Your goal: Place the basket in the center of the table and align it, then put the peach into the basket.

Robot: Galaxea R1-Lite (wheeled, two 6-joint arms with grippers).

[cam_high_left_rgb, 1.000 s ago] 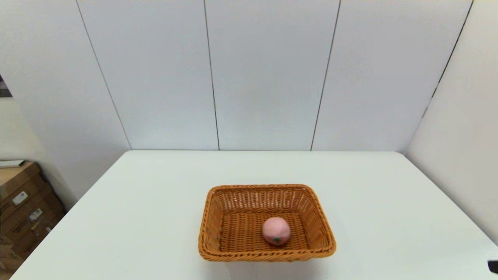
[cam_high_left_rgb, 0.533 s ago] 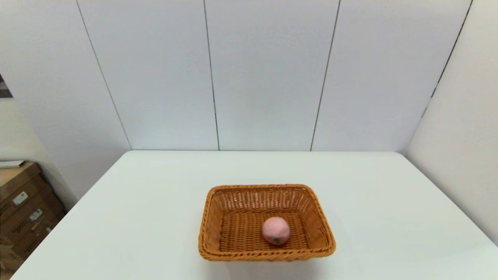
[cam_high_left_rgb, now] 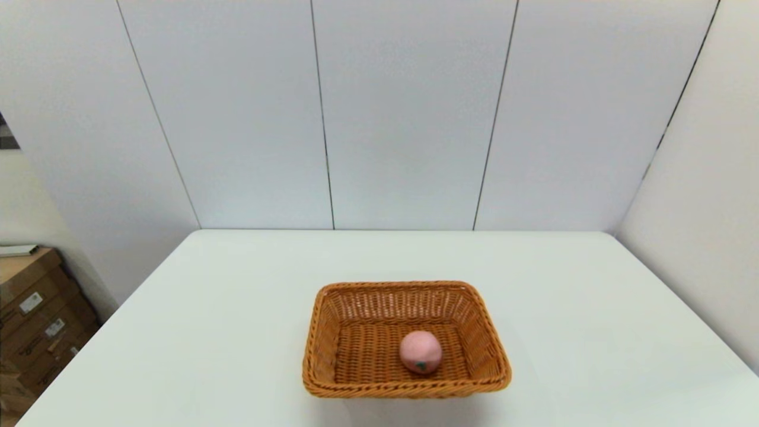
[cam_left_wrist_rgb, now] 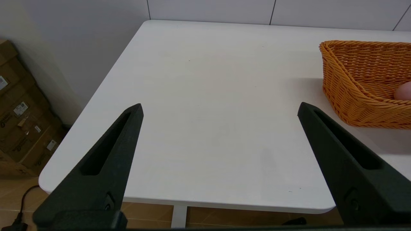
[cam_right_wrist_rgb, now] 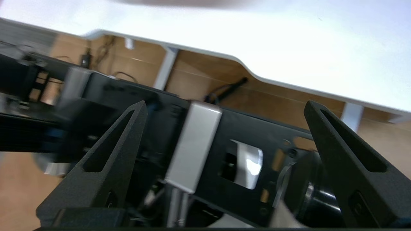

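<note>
The orange-brown wicker basket [cam_high_left_rgb: 407, 339] sits squarely on the white table [cam_high_left_rgb: 237, 332], near its front middle. The pink peach [cam_high_left_rgb: 420, 351] lies inside it, right of the basket floor's centre, green mark facing front. In the left wrist view the basket [cam_left_wrist_rgb: 359, 80] shows off to one side with a sliver of the peach [cam_left_wrist_rgb: 405, 91] behind its rim. My left gripper [cam_left_wrist_rgb: 220, 107] is open, held off the table's near left corner with nothing between its fingers. My right gripper [cam_right_wrist_rgb: 224, 106] is open too, higher than the table edge, facing the robot's own body. Neither arm shows in the head view.
Cardboard boxes [cam_high_left_rgb: 35, 314] are stacked on the floor left of the table. White wall panels [cam_high_left_rgb: 403, 112] close the back and right sides. In the right wrist view, black and silver robot body parts [cam_right_wrist_rgb: 192, 144] lie behind the fingers, under the table edge [cam_right_wrist_rgb: 250, 72].
A dark piece of the right arm at the head view's lower right edge one second ago has dropped out of sight. Basket and peach have not moved.
</note>
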